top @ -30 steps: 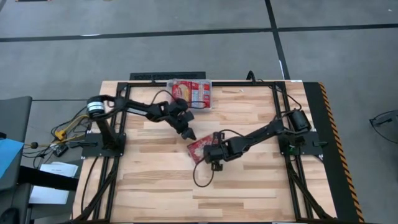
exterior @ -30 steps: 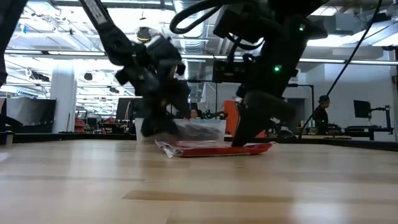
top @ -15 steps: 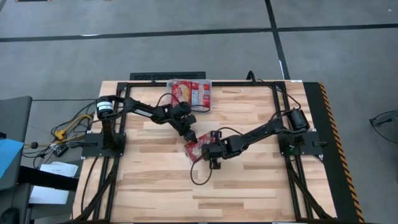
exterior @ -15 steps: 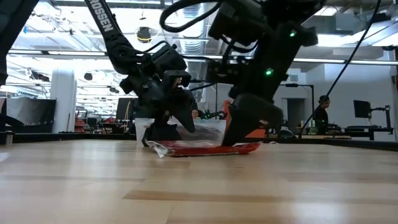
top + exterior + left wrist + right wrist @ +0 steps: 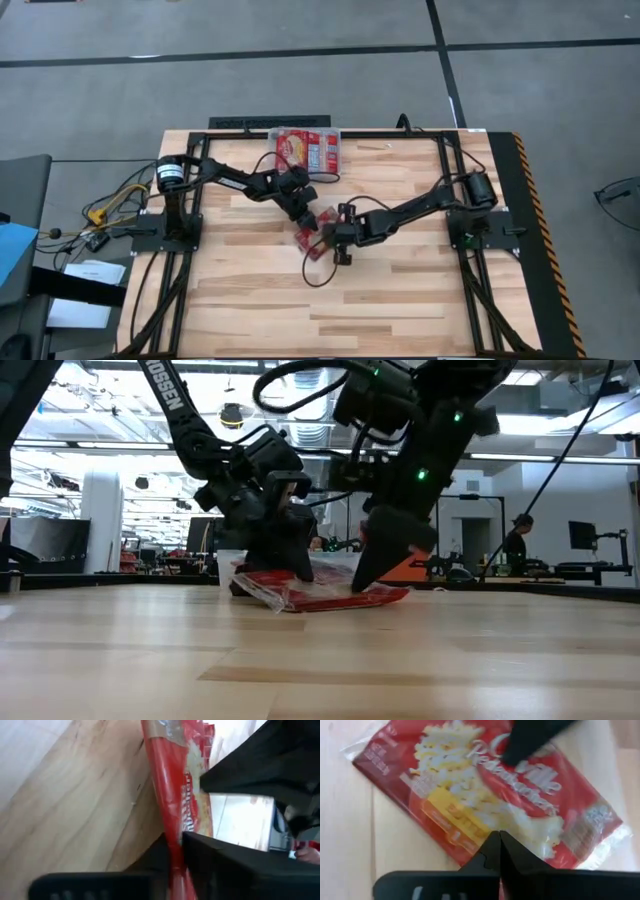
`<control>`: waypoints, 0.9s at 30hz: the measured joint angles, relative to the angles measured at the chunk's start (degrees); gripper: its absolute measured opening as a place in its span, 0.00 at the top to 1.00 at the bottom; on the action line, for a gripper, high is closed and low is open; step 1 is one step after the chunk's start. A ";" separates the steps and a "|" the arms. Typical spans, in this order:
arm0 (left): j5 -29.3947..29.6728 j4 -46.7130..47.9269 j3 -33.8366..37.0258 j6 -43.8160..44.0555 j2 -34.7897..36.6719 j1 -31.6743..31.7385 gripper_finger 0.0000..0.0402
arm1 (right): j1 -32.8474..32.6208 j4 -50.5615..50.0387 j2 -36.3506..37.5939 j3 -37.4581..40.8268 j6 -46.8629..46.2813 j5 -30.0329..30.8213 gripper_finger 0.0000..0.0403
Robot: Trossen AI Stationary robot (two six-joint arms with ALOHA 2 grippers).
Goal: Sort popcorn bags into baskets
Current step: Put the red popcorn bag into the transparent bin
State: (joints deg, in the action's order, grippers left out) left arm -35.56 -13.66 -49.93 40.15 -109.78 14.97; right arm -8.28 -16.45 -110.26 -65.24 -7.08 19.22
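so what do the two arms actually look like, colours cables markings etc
Both arms are black, built of slim jointed links. The left arm has a silver-ringed round shoulder joint and white lettering along a link in the low view. The right arm shows small green lights there, and a loose black cable loops under its gripper. The left gripper has dark, tapering fingers.

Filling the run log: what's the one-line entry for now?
left gripper: shut on popcorn bag | right gripper: shut, over bag | tub: holds packets
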 joint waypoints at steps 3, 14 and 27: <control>-0.25 -0.01 0.05 1.78 0.68 0.48 0.96 | -0.54 -4.51 4.65 -0.01 -2.40 1.20 0.94; -0.15 1.11 0.34 9.76 13.56 1.89 0.99 | -5.36 -26.88 30.28 -0.17 -17.91 17.09 0.97; 24.38 3.65 -7.39 1.96 25.45 15.37 1.00 | -1.98 -32.50 40.57 -0.19 -24.40 24.18 0.92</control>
State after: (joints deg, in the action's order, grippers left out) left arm -11.18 -10.01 -57.32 42.12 -84.32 30.34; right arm -10.26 -48.95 -69.69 -65.43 -31.48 43.40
